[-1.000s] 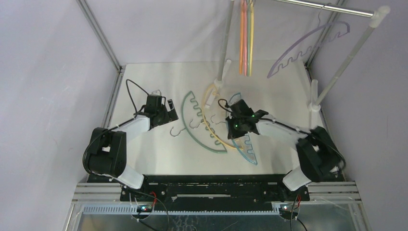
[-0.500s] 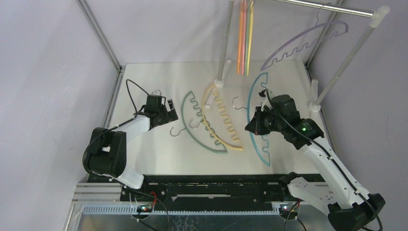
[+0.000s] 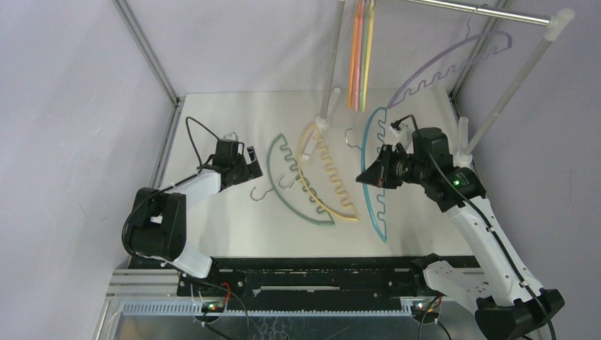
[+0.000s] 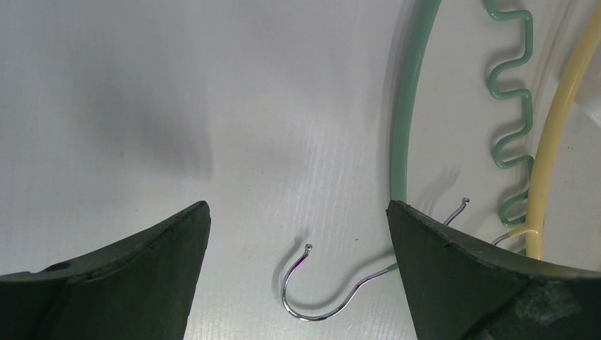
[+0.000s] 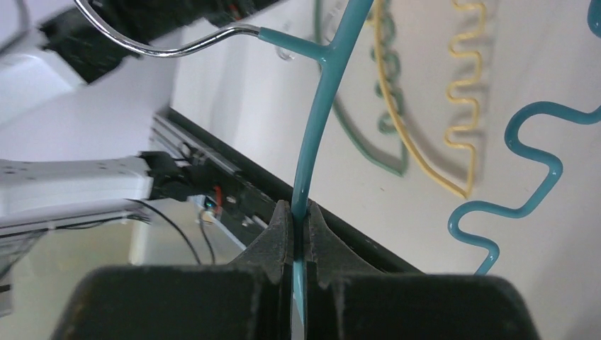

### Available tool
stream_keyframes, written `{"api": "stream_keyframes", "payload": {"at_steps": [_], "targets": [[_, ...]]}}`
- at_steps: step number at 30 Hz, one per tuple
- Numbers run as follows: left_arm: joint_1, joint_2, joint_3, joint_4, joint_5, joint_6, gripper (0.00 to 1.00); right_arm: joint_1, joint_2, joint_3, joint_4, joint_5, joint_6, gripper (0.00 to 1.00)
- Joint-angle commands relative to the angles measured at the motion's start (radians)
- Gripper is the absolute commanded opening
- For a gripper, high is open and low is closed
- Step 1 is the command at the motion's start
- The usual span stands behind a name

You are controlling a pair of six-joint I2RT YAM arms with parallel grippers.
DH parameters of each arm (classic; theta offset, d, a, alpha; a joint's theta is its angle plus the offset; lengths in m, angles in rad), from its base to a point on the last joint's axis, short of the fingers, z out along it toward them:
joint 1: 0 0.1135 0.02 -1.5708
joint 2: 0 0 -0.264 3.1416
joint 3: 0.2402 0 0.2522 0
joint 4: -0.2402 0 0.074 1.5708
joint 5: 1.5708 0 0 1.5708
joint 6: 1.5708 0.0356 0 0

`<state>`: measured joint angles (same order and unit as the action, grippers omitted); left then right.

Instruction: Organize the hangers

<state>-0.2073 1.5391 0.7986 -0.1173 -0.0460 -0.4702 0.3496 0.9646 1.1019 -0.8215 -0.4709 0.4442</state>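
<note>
My right gripper (image 3: pixel 364 178) is shut on the blue hanger (image 3: pixel 364 147) and holds it off the table near the rack, hook (image 3: pixel 349 134) pointing left. In the right wrist view the fingers (image 5: pixel 298 212) clamp its thin arm (image 5: pixel 319 120), and its metal hook (image 5: pixel 163 46) is at the top left. A teal-green hanger (image 3: pixel 283 190) and a yellow hanger (image 3: pixel 327 185) lie on the table. My left gripper (image 3: pixel 253 171) is open and empty over the teal-green hanger's hook (image 4: pixel 319 294). Orange, pink and yellow hangers (image 3: pixel 358 57) and a pale purple one (image 3: pixel 453 64) hang on the rack.
The rack's metal rod (image 3: pixel 482 10) runs across the back right on white poles (image 3: pixel 512 88) (image 3: pixel 333 67), with a foot (image 3: pixel 463 157) beside my right arm. Grey walls close in both sides of the white table (image 3: pixel 212 212).
My right arm has lifted the blue hanger off the table and carried it right and back toward the rack. The pale purple hanger has swung a little. The left arm has not moved.
</note>
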Motion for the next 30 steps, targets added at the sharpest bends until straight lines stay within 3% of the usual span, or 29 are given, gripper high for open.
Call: {"api": "stream_keyframes", "payload": {"at_steps": [1,12,21,30], "targets": [[-0.004,-0.022,0.004,0.011,0.004,0.014,0.99,-0.031,0.003,0.084,0.164,-0.145,0.109,0.00],[-0.004,-0.030,-0.002,0.019,0.005,0.012,0.99,-0.079,0.016,0.125,0.248,-0.210,0.196,0.00],[-0.003,-0.051,-0.028,0.019,-0.011,0.021,0.99,-0.125,0.009,0.171,0.324,-0.156,0.257,0.00],[-0.004,-0.057,-0.030,0.024,-0.005,0.017,0.99,-0.172,0.077,0.177,0.601,-0.141,0.440,0.00]]}}
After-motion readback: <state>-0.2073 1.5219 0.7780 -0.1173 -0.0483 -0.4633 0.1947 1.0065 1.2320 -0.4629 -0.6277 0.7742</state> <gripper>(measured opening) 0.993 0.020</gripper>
